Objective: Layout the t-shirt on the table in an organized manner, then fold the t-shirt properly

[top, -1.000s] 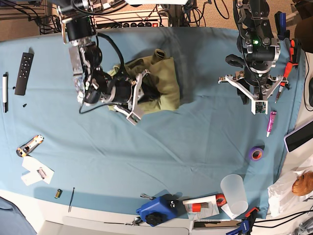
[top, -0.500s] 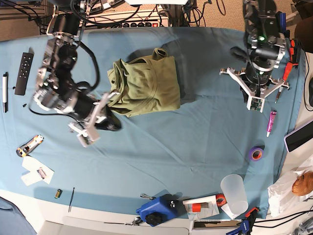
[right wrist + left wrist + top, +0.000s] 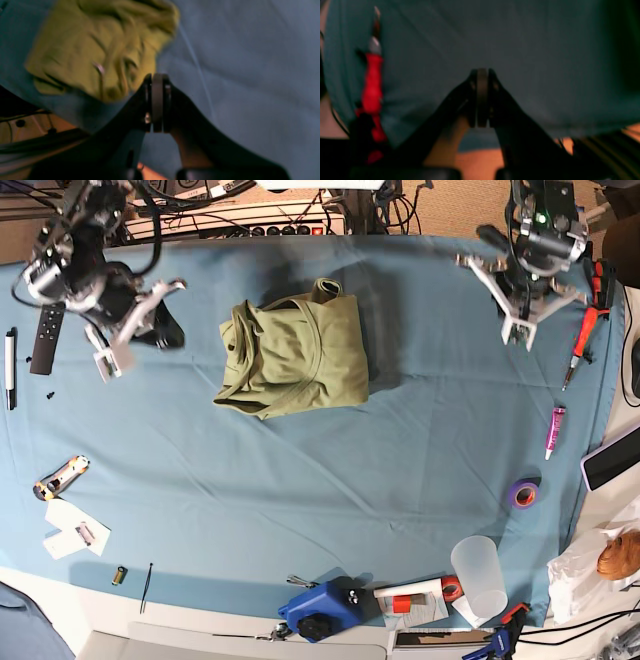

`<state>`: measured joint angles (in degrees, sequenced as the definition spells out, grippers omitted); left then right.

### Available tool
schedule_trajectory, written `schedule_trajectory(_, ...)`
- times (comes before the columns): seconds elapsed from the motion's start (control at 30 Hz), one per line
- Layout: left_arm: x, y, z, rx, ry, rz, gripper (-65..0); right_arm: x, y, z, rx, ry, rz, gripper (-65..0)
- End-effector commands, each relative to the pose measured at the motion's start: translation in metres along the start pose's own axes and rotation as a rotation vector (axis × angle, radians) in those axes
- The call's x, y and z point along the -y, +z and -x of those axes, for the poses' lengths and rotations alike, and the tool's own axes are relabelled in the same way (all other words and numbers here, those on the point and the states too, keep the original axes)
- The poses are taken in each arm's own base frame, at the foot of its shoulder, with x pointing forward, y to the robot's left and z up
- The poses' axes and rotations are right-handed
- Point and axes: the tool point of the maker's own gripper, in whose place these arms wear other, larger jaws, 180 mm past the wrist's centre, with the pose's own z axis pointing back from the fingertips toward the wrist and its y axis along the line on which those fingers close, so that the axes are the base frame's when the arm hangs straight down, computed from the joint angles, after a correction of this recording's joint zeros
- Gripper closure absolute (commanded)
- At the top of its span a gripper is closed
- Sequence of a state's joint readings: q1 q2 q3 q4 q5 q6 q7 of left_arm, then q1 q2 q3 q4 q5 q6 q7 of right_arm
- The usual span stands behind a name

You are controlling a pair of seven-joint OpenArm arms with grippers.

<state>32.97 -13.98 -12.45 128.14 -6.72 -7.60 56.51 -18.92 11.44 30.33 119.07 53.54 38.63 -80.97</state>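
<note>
The olive t-shirt [image 3: 295,360] lies as a compact folded bundle at the far middle of the blue-clothed table [image 3: 330,480]. My right gripper [image 3: 168,332] is at the far left, well apart from the shirt. In the right wrist view it [image 3: 156,77] is shut and empty, with the shirt [image 3: 100,50] beyond it to the left. My left gripper [image 3: 512,330] is at the far right, over bare cloth. In the left wrist view it [image 3: 482,75] is shut and empty.
A remote [image 3: 50,330] and pen [image 3: 10,370] lie at the left edge, a utility knife [image 3: 60,475] below. Red-handled tools [image 3: 585,330] [image 3: 371,82], a pink marker [image 3: 553,430], purple tape [image 3: 523,494], a plastic cup [image 3: 480,578] and a blue tool [image 3: 320,610] line the right and near edges.
My right gripper moved away from the shirt and drew back to the far left. My left arm moved toward the far edge. The shirt stays as a folded bundle.
</note>
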Motion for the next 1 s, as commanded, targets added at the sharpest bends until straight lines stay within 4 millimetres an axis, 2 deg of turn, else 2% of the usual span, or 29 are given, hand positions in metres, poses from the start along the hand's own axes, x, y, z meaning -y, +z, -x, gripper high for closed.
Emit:
schedule_trajectory(0.0, -0.003, 0.005, 0.002, 0.002, -0.016, -0.010, 0.0, 0.000, 0.007, -0.001, 0.016, 0.009, 0.005, 0.0)
schedule_trajectory(0.17, -0.010, 0.014, 0.040, -0.104, -0.028, -0.019, 0.0, -0.008, 0.018, 0.048, -0.106, -0.031, -0.007, 0.0)
schedule_trajectory(0.4, -0.016, 0.038, 0.093, -0.253, 0.061, 0.005, 0.0, -0.026, 0.037, 0.107, -0.272, -0.096, -0.032, 0.0)
schedule_trajectory(0.53, -0.014, 0.048, 0.118, -0.322, 0.054, 0.019, 0.0, -0.025, 0.048, 0.136, -0.377, -0.098, 0.006, 0.0)
schedule_trajectory(0.67, 0.001, 0.044, 0.142, -0.370, 0.134, 0.098, 0.0, -0.021, 0.051, 0.152, -0.425, -0.127, 0.017, 0.0)
schedule_trajectory(0.77, 0.009, 0.041, 0.169, -0.440, 0.164, 0.145, 0.0, -0.019, 0.050, 0.169, -0.458, -0.182, 0.009, 0.0)
schedule_trajectory(0.97, 0.010, 0.038, 0.228, -0.589, 0.235, 0.147, 0.0, -0.020, 0.049, 0.221, -0.566, -0.333, -0.024, 0.0)
